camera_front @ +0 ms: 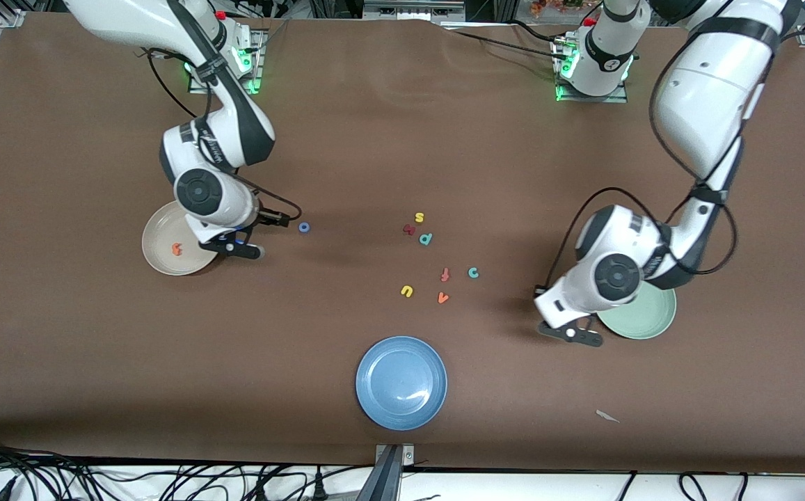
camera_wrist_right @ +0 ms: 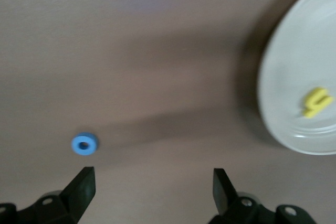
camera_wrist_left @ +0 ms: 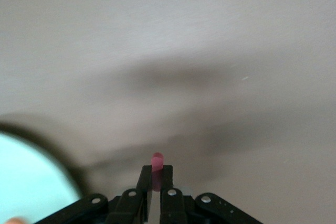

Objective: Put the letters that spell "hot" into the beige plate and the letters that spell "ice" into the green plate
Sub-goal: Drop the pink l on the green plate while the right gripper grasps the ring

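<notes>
My right gripper (camera_front: 238, 248) (camera_wrist_right: 152, 179) stands open with nothing between its fingers, low over the table between the beige plate (camera_front: 162, 259) (camera_wrist_right: 294, 72) and the blue o (camera_front: 303, 227) (camera_wrist_right: 84, 144). In the beige plate lie the orange t (camera_front: 177, 248) and the yellow h (camera_wrist_right: 317, 102). My left gripper (camera_front: 573, 332) (camera_wrist_left: 156, 170) is shut on the dark red i (camera_wrist_left: 157, 160), over the table beside the green plate (camera_front: 646, 316) (camera_wrist_left: 26, 177). The teal c (camera_front: 473, 273) lies on the table. The left arm hides part of the green plate.
Loose letters sit mid-table: a yellow s (camera_front: 419, 218), a dark red piece (camera_front: 409, 229), a teal p (camera_front: 426, 239), a salmon f (camera_front: 445, 275), a yellow u (camera_front: 407, 291), an orange v (camera_front: 443, 298). A blue plate (camera_front: 401, 381) lies nearest the front camera.
</notes>
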Robot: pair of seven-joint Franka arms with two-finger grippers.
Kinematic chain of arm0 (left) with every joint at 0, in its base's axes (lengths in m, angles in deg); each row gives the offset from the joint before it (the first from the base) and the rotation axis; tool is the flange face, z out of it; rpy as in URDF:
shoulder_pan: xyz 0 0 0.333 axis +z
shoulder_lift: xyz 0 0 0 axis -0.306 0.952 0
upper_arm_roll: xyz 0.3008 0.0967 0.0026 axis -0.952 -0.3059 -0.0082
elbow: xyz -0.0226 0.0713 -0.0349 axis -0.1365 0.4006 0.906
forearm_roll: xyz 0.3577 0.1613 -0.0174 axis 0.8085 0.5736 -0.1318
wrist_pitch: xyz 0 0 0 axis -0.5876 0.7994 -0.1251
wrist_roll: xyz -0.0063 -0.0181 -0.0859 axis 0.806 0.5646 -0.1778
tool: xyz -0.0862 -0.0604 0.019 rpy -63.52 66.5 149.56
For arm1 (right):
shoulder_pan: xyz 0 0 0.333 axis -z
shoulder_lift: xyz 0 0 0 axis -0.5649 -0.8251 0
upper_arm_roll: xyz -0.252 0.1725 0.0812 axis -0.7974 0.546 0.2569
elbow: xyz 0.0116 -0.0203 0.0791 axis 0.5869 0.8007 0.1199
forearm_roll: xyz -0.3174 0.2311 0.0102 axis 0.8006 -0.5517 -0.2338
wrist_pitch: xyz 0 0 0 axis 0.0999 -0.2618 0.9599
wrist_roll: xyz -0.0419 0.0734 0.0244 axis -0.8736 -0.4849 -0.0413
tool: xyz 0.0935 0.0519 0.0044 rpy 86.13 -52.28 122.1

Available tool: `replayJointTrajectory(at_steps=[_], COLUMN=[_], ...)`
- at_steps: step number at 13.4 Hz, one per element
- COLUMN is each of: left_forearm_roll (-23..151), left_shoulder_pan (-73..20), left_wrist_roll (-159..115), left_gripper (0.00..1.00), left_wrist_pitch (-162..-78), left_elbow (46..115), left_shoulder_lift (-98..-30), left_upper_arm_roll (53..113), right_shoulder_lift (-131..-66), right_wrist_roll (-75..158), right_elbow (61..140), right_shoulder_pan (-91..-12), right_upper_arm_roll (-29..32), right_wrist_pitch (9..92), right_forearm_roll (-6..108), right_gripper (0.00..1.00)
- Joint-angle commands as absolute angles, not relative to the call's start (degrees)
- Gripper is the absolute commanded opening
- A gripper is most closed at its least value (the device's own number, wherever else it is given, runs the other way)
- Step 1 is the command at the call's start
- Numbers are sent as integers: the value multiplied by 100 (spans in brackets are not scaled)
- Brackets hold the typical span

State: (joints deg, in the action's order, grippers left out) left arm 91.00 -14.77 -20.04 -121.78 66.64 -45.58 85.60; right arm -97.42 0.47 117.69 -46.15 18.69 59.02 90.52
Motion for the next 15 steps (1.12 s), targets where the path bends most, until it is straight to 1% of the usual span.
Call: replayJointTrajectory(at_steps=[1,3,6,10,12,13,15], left_forearm_roll=[9239,9247,9344,9344,9370,9553,9783], left_shoulder_pan=[-1071,-816,-631,-402,-209,-191,-33], left_wrist_roll=[-2670,-2848,-2866,-2857,-2857,-2788,-2769], left_gripper=[0,0,0,0,0,0,2], left_wrist_pitch=[-11819,-11765,-11896,-12896,-13485,-13679,-13848], left_elbow=[6837,7021,7460,8365,8787,8945,9035], left_shoulder_lift=[-4901,-5033,-5349,-5727,-5806,-5815,-5781], left_upper_arm_roll=[8606,8606,8597,8597,8588,8580,8588], right_shoulder_lift=[-9848,-9998,-10235,-10385,-10385,-10385,-10394], right_wrist_roll=[-243,-244,-60,-33,-24,-24,-15], right_elbow=[11976,12090,12117,12179,12222,12223,12223], right_shoulder_pan=[-4591,-4600,-4687,-4749,-4749,-4749,-4749], right_upper_arm_roll=[2109,2259,2260,2260,2260,2260,2260], right_wrist_pitch=[6459,6977,7418,7621,7674,7674,7674], right_forearm_roll=[8979,8988,9093,9207,9216,9225,9312], right_gripper=[99,99,99,92,87,77,63])
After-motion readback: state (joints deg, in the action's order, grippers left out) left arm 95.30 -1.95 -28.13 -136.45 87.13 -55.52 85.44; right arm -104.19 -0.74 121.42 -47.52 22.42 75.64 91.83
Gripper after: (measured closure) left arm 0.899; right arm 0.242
